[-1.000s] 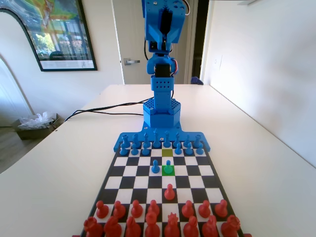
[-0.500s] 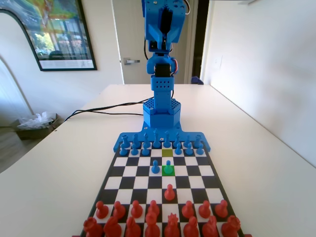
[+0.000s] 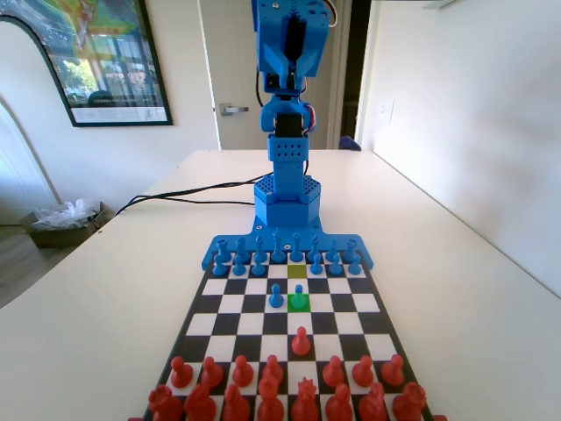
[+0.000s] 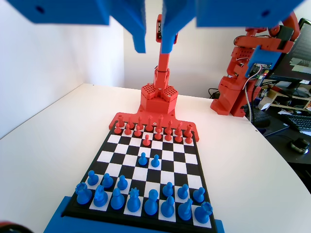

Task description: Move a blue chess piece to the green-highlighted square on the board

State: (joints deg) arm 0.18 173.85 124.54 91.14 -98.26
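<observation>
The blue chess piece (image 3: 299,298), a teal-tinted pawn, stands upright on the green-highlighted square (image 3: 299,309) in the board's (image 3: 200,303) middle, three rows out from the blue arm (image 3: 287,167). In the wrist view this pawn (image 4: 143,159) is the left one of two pawns at mid-board. My gripper (image 4: 153,41) hangs high above the board (image 4: 95,164), far from every piece. Its jaws stand apart, open, with nothing between them.
A plain blue pawn (image 3: 276,296) stands just left of the green square. An olive square (image 3: 297,271) lies two rows behind it. One red pawn (image 3: 301,340) stands advanced in front. Blue pieces (image 3: 263,257) line the far rows, red pieces (image 3: 272,395) the near rows.
</observation>
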